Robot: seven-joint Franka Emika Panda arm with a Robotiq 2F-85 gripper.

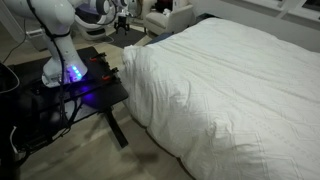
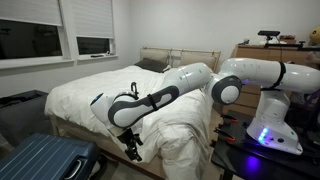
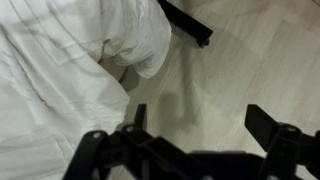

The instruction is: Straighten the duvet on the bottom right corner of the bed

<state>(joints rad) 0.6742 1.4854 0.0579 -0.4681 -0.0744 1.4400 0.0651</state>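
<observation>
The black metal pincer (image 2: 131,150) hangs wide apart and empty at the lower middle, just beside the big white soft duvet (image 2: 178,125) on the wide white bed (image 2: 195,55).

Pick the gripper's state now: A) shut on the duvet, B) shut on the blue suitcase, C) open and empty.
C: in the wrist view the gripper shows its jaws wide apart over the floor, with the duvet off to one side, not between them.
</observation>
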